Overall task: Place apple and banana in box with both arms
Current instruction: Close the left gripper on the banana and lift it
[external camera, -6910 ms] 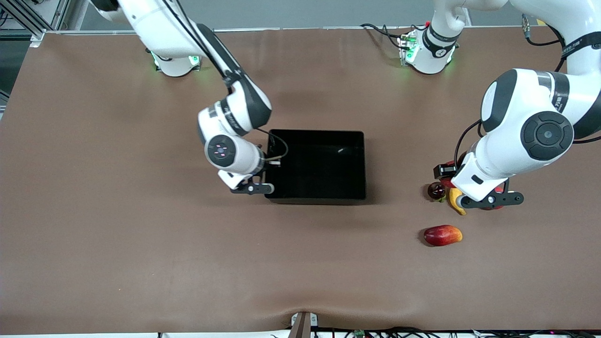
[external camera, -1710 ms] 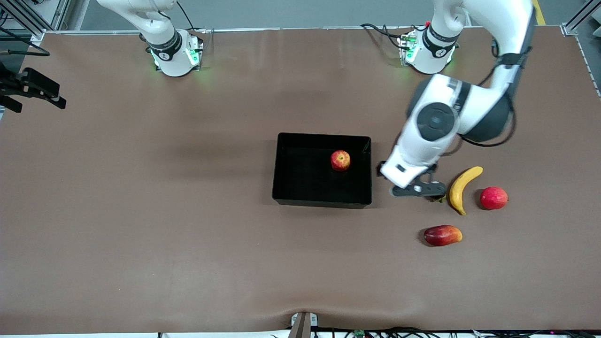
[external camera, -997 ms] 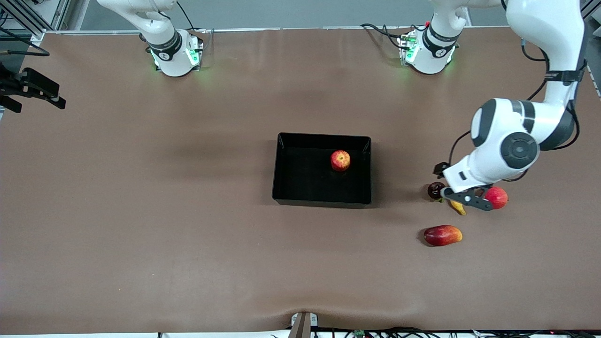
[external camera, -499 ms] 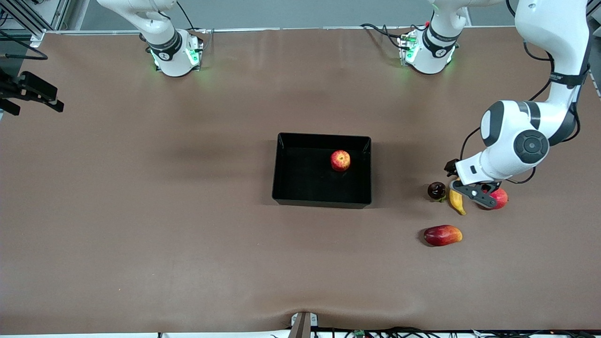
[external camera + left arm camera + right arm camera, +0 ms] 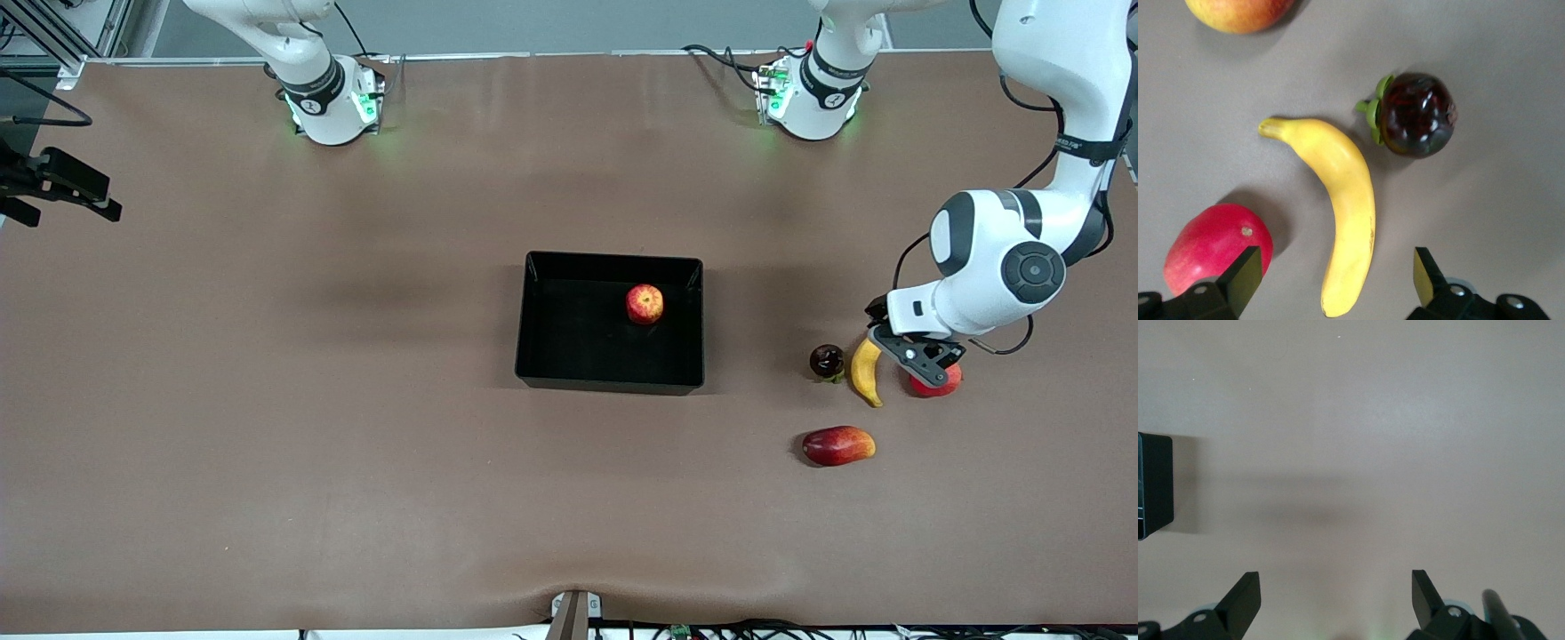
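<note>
The red-and-yellow apple [image 5: 645,303] lies in the black box [image 5: 542,356] at the table's middle. The yellow banana [image 5: 864,372] lies on the table toward the left arm's end; it also shows in the left wrist view [image 5: 1348,200]. My left gripper [image 5: 917,356] is open and empty, low over the banana's end that is farther from the front camera. In the left wrist view the gripper [image 5: 1336,270] straddles that end without touching it. My right gripper [image 5: 62,182] waits open and empty [image 5: 1335,587] at the right arm's end of the table.
A dark mangosteen [image 5: 827,360] lies beside the banana toward the box. A plain pinkish-red fruit [image 5: 935,382] lies on the banana's other flank, partly under the left gripper. A red-and-orange elongated fruit [image 5: 838,445] lies nearer to the front camera.
The left gripper has swung from beside the box to over the fruits, then shifted toward the left arm's end, uncovering more of the banana. The right arm has risen and pulled back from beside the box.
</note>
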